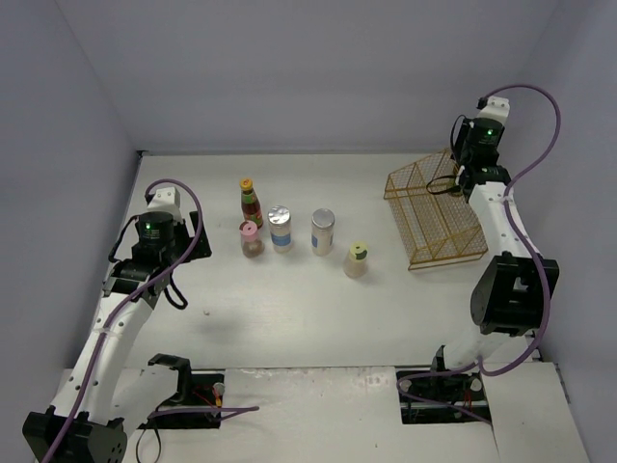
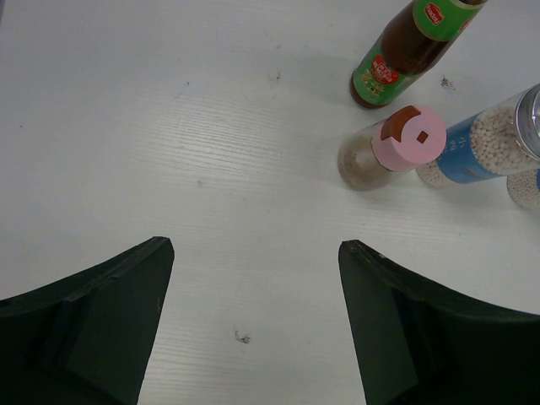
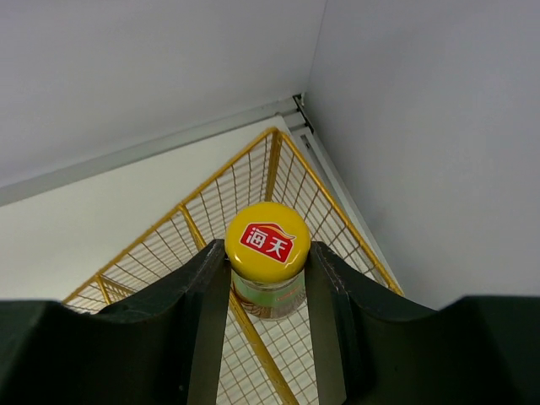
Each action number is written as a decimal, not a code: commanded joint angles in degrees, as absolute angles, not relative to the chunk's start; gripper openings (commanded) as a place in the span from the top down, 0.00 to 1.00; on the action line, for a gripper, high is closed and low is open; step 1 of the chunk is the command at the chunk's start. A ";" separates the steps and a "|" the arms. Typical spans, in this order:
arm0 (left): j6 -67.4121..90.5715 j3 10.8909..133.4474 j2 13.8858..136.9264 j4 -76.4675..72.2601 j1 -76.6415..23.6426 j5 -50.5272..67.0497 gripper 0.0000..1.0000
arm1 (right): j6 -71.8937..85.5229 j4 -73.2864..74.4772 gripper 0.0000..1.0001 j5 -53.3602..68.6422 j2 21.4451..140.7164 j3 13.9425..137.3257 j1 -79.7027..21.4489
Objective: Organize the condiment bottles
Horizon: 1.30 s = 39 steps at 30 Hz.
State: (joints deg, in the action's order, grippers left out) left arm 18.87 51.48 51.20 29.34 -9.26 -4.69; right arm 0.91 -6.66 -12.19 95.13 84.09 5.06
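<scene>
My right gripper (image 3: pixel 267 253) is shut on a clear jar with a wide yellow lid (image 3: pixel 263 234) and holds it over the far corner of the gold wire basket (image 3: pixel 190 224). In the top view this gripper (image 1: pixel 451 183) is at the basket's back edge. The sauce bottle (image 1: pixel 251 203), the pink-lidded jar (image 1: pixel 251 238), two silver-lidded jars (image 1: pixel 281 229) (image 1: pixel 322 231) and the pale yellow-green-lidded jar (image 1: pixel 357 259) stand mid-table. My left gripper (image 2: pixel 253 278) is open and empty over bare table, left of the pink-lidded jar (image 2: pixel 396 143) and the sauce bottle (image 2: pixel 396 59).
The gold wire basket (image 1: pixel 434 217) stands at the back right, close to the right wall. Grey walls close in the table on the left, back and right. Cables and mounts lie along the near edge.
</scene>
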 commanded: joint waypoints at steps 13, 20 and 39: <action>19.16 53.00 50.45 26.98 -9.05 -4.13 0.20 | 4.83 -22.76 1.00 -17.40 91.40 81.04 4.75; 19.16 53.00 50.45 26.90 -9.05 -4.04 0.20 | 6.59 -24.87 1.00 -17.93 93.08 79.90 5.54; 19.34 53.00 50.27 26.72 -9.05 -3.52 0.20 | 7.91 -28.65 0.69 -19.43 95.45 75.50 5.80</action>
State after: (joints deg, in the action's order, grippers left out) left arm 18.90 51.48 51.18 29.52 -9.26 -4.03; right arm 7.38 -17.78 -17.21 97.43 73.65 5.32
